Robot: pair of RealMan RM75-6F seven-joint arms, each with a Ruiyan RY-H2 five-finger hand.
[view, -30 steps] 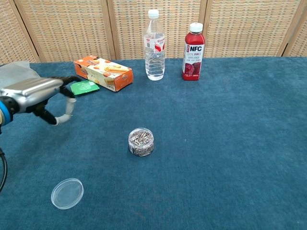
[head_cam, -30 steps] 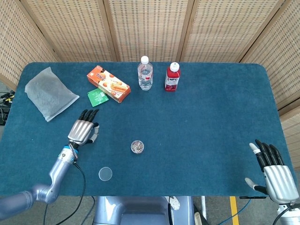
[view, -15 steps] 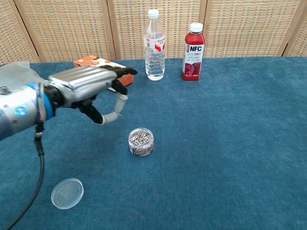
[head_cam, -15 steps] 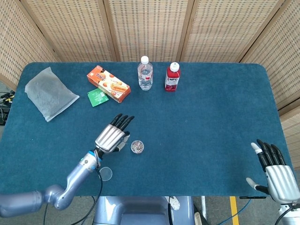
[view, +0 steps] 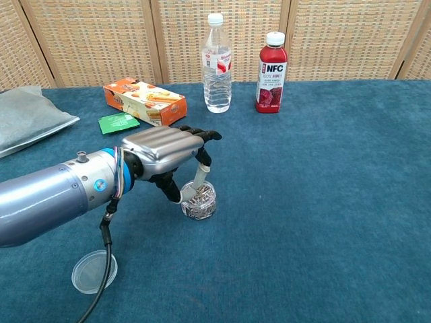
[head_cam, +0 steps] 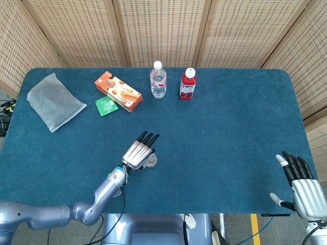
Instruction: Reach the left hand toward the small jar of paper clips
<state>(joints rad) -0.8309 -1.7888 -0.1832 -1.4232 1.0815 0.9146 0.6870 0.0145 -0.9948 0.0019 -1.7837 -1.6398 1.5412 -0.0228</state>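
The small clear jar of paper clips (view: 199,202) stands lidless near the middle of the blue table; in the head view only its right edge (head_cam: 152,162) shows past my hand. My left hand (view: 168,151) (head_cam: 139,151) hovers over the jar's left side, index finger bent down to the thumb, the other fingers stretched forward, thumb hanging down beside the jar. It holds nothing; whether the thumb touches the jar I cannot tell. My right hand (head_cam: 301,185) is open at the table's near right corner, away from everything.
The jar's clear lid (view: 94,271) lies near the front edge, left of the jar. An orange snack box (view: 145,102), a green packet (view: 118,123), a water bottle (view: 217,64) and a red NFC juice bottle (view: 271,73) stand at the back. A grey bag (head_cam: 54,101) lies far left.
My left hand has swept right and forward from the table's left side until it sits over the jar. The right hand has barely moved.
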